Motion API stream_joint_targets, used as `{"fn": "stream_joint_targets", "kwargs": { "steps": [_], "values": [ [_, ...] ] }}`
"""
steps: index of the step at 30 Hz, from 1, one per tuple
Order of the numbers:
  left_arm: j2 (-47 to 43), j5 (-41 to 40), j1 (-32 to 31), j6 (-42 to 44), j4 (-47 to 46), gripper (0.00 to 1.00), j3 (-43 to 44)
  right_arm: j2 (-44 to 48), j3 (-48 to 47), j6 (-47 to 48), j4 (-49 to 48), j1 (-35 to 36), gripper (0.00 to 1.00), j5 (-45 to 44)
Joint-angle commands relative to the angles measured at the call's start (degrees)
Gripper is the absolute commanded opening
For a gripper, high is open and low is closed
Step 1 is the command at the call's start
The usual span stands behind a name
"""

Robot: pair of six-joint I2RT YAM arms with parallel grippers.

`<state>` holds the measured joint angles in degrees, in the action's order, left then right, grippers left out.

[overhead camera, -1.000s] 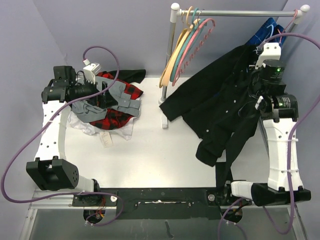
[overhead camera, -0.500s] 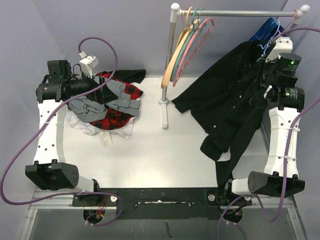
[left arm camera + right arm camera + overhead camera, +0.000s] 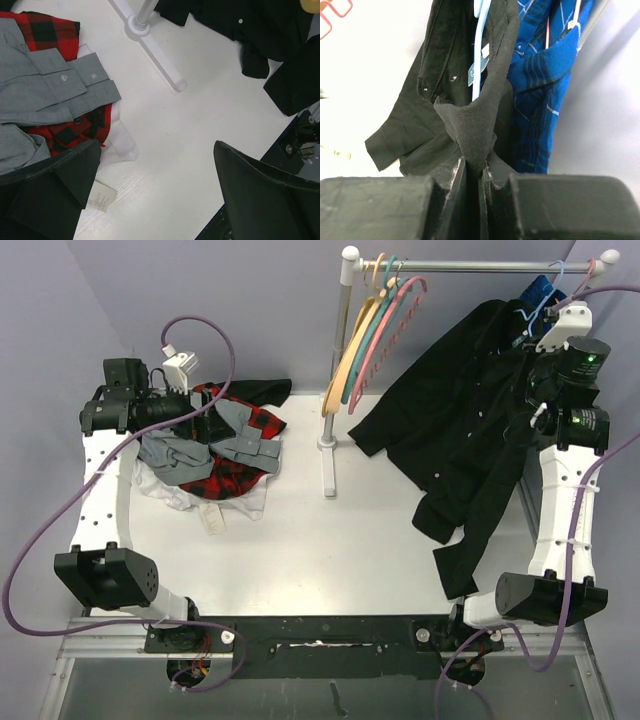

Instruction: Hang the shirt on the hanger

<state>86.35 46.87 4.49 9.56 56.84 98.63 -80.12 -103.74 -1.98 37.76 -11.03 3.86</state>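
At the far left, the left gripper (image 3: 156,150) hovers over a heap of clothes with its jaws spread wide and nothing between them. Below it lie a grey shirt (image 3: 45,87) and a red-and-black checked garment (image 3: 47,30). The rack post (image 3: 335,390) stands mid-table, with a pink hanger (image 3: 395,325) hanging from the rail (image 3: 470,267).

On the right, the shirt (image 3: 450,430) hangs at the far right end of the rail. The right gripper (image 3: 472,170) holds it up, jaws pressed together on a small fold of its black cloth. The hanger (image 3: 477,55) runs upright inside the neck opening, just beside a blue plaid shirt (image 3: 545,75). Whether its hook sits on the rail I cannot tell.

The pinch takes only a little cloth, so the garment's weight may drag the fold free. If the shoulders are not seated, a release would probably let the shirt slide off the wire. The gripper could also snag the plaid shirt.

The shirt's long axis runs from the collar, high at the far right, down leftward and nearer. One sleeve trails towards the right arm's base.
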Motion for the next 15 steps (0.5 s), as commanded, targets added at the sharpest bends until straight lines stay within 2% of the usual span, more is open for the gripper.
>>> {"fn": "stream_joint_targets", "kwargs": {
  "steps": [1, 15],
  "values": [
    [1.46, -0.99, 0.17, -0.58, -1.38, 0.98, 2.22, -0.49, -2.24, -1.33, -9.27, -0.47, 0.00, 2.63],
    [3.85, -1.25, -0.35, -0.47, -1.82, 0.98, 2.38, -5.79, -5.88, -3.03, -14.06, -2.20, 0.00, 6.63]
  ]
}}
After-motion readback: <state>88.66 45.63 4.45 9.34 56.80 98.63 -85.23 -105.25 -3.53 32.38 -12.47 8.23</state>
